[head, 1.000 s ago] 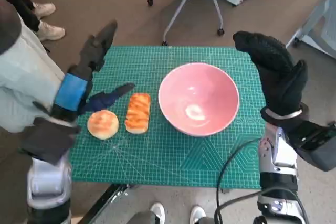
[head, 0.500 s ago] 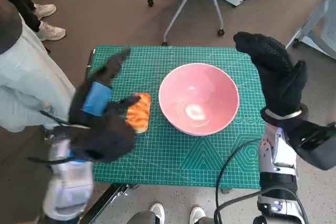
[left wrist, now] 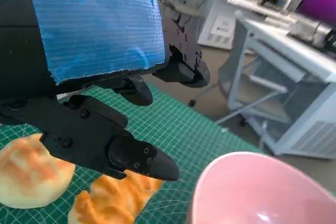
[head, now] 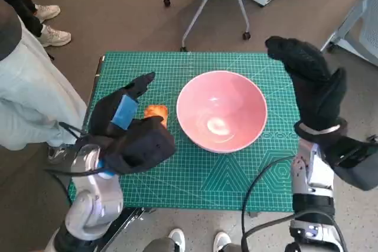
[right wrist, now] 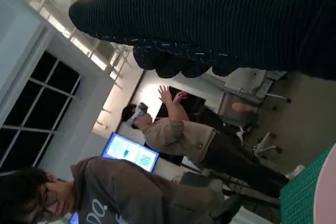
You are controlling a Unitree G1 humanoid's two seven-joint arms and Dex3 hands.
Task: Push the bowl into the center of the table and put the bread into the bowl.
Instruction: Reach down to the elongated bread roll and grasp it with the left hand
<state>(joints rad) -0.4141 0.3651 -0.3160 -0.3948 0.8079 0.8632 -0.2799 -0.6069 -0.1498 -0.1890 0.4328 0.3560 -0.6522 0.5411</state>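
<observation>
Left hand [head: 127, 128], fingers spread and empty, hovers over both breads. Round bun [left wrist: 29, 169] shows only in the wrist view, just apart from the long loaf [head: 156, 112]. Pink bowl [head: 221, 119] sits mid-mat. Right hand [head: 310, 84] raised, empty, fingers apart.

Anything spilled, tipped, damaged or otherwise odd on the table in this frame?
Nothing stands out. The pink bowl sits upright and empty on the green mat; the long bread and round bun lie intact beside it, under the left hand. The right hand hangs beside the bowl.
</observation>
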